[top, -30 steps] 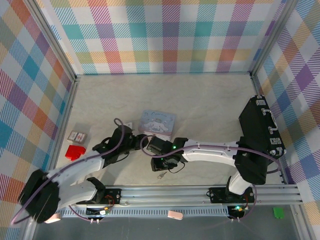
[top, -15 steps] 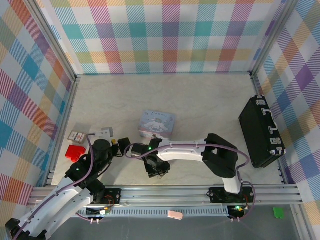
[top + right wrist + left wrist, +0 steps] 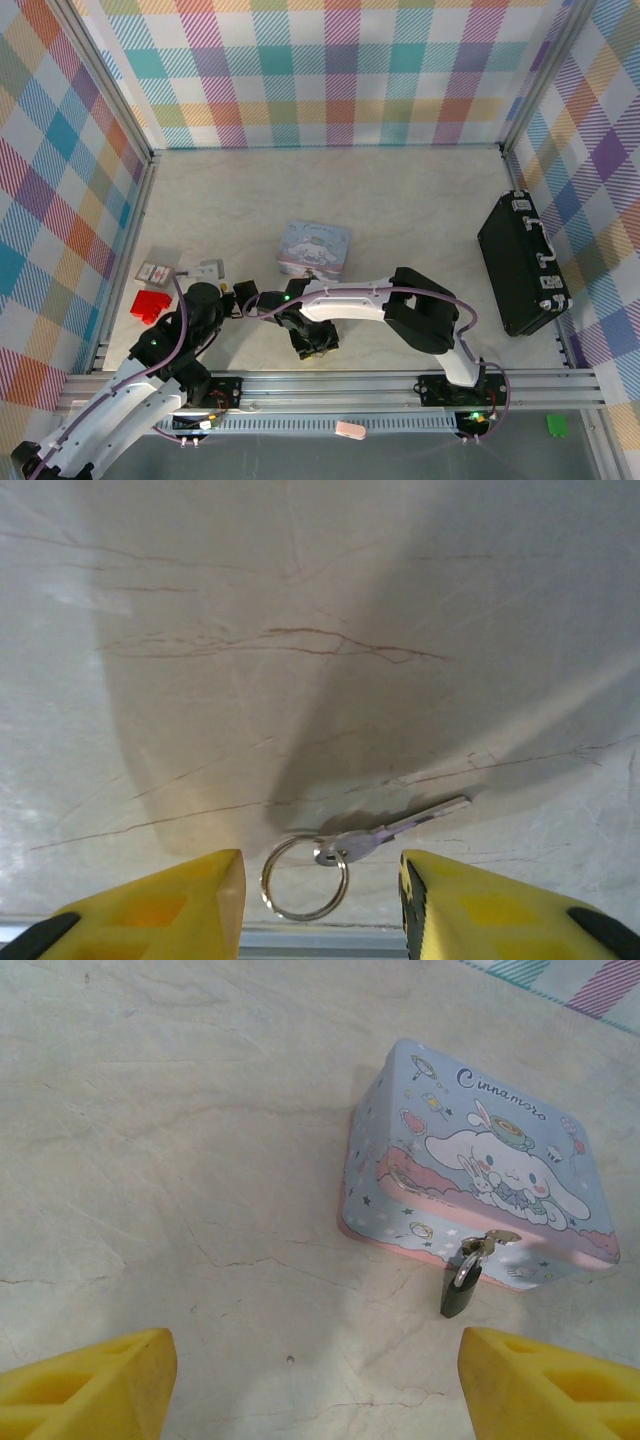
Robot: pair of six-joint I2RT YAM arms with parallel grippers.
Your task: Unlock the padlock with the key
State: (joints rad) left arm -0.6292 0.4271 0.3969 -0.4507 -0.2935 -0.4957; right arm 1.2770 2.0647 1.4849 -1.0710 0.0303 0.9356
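Fingers [image 3: 85, 1385] of the left gripper [image 3: 315, 1365] stand wide apart in the left wrist view and pinch nothing; bare table [image 3: 180, 1160] lies between them. From this gripper the tin [image 3: 470, 1160] is at 1 o'clock. The padlock [image 3: 460, 1285] hangs at the tin's near wall, at 6 o'clock of the tin. Its long axis runs almost from 12 to 6 o'clock: the silvery shackle is up at the clasp, and the dark body points down, a little toward 7 o'clock. I cannot tell whether its lower end rests on the table.

In the top view a red block [image 3: 150, 303] lies at 9 o'clock of the left gripper [image 3: 232, 300]. The tin [image 3: 315, 248] is at 2 o'clock of it. The right gripper [image 3: 318, 345] is at 6 o'clock of the tin, and a black case [image 3: 522, 275] is far at 3 o'clock.

In the right wrist view the right gripper [image 3: 320, 900] is also spread and grips nothing. The key [image 3: 390, 830] lies flat on the table just beyond the fingertips. Its long axis goes from 8 to 2 o'clock, with the tip toward 2 o'clock. Its ring [image 3: 305, 877] lies between the two fingers [image 3: 150, 910].
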